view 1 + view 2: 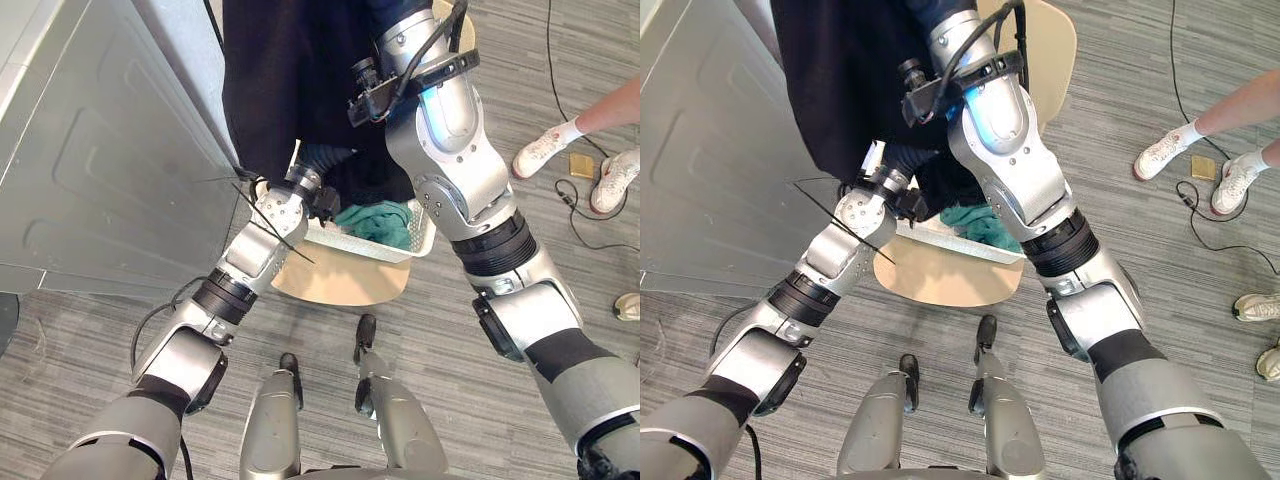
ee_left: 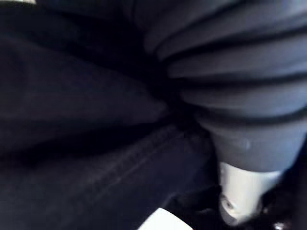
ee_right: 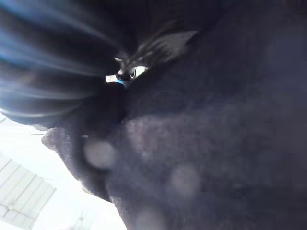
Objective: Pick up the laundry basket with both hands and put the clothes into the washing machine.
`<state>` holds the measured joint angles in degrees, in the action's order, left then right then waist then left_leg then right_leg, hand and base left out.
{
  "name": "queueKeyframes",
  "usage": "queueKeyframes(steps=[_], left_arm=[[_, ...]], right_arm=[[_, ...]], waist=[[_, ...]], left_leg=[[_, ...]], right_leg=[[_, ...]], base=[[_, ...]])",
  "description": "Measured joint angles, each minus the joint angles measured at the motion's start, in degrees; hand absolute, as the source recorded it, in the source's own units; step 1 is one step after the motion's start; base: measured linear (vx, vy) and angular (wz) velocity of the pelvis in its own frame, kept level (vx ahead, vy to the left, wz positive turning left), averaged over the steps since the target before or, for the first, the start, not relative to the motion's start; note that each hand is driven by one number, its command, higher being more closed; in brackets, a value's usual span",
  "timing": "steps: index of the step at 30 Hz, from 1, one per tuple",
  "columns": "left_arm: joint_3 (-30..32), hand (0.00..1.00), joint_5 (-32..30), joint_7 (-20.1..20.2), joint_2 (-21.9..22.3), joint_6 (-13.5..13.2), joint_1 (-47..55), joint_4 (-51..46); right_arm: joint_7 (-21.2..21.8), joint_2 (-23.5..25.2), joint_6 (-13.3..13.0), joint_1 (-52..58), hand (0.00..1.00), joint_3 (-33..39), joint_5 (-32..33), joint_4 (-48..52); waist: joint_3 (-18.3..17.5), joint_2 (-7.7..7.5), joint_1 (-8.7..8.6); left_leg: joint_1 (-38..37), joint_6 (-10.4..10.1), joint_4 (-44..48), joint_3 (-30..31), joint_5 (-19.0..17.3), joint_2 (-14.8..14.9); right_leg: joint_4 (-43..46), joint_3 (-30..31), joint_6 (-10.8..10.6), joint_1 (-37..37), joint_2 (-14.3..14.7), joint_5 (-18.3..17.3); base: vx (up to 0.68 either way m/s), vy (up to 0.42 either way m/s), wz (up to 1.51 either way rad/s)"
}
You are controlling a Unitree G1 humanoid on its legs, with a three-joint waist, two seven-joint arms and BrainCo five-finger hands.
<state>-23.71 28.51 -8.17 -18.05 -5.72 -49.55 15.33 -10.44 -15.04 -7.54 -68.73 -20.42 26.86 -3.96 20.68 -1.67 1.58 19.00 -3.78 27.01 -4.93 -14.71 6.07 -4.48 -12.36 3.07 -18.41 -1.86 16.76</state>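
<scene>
A large black garment [image 1: 285,80] hangs in front of me, raised well above the white laundry basket [image 1: 345,240]. The basket sits on a light wooden chair [image 1: 340,285] and holds a teal cloth [image 1: 380,222]. My right arm reaches up into the garment, and the dark cover of my right hand [image 3: 48,72] lies against black cloth. My left hand [image 1: 322,160] is tucked under the garment's lower edge, well above the basket; its ribbed cover [image 2: 240,96] presses on dark fabric. The grey washing machine [image 1: 100,150] stands at the left.
A person's feet in white shoes [image 1: 545,150] [image 1: 612,180] stand on the grey floor at the right, with a small tan square [image 1: 582,165] between them. Another shoe [image 1: 628,306] shows at the right edge. The chair's back [image 1: 1045,40] rises behind the basket.
</scene>
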Motion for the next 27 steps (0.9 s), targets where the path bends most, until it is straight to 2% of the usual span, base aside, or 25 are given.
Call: queueKeyframes(steps=[11,12,21,27], left_arm=[[7.89,1.0,-3.69,-6.58,4.7,-1.34,2.21,0.84],[8.7,1.0,-4.68,-7.33,5.03,-1.39,2.73,0.84],[13.45,1.0,-9.16,-9.61,6.28,-1.47,5.27,-2.26],[21.08,1.0,-8.93,-9.62,6.45,-1.44,15.89,-11.44]], right_arm=[[-2.13,-0.19,-0.94,5.97,1.0,2.63,-0.47,0.01],[-2.12,-0.19,-0.94,6.85,0.0,2.63,-0.46,0.01],[-2.04,-1.28,-0.93,10.12,0.0,6.41,-0.61,0.27],[-1.8,-4.93,-0.56,22.52,0.0,15.68,-5.16,5.93]], waist=[[0.01,-0.01,0.73],[0.01,-0.02,0.76],[0.01,-0.04,0.8],[-0.05,0.01,0.89]], left_leg=[[-0.93,-0.05,-0.8,-0.03,0.06,0.09],[-0.9,-0.05,-0.81,-0.05,0.05,0.1],[-1.1,-0.05,-0.91,-0.78,0.05,0.28],[-4.14,-0.06,-2.31,-1.64,0.04,0.38]], right_leg=[[0.0,0.15,-0.04,0.41,-0.2,0.0],[0.01,0.14,-0.1,0.41,-0.21,-0.03],[0.06,0.31,-0.57,0.55,-0.15,-0.15],[0.03,1.06,-1.26,2.38,0.0,-0.69]], base=[[-0.02,0.113,-0.01],[-0.03,0.098,0.01],[-0.03,0.103,-0.01],[0.01,0.101,-0.06]])
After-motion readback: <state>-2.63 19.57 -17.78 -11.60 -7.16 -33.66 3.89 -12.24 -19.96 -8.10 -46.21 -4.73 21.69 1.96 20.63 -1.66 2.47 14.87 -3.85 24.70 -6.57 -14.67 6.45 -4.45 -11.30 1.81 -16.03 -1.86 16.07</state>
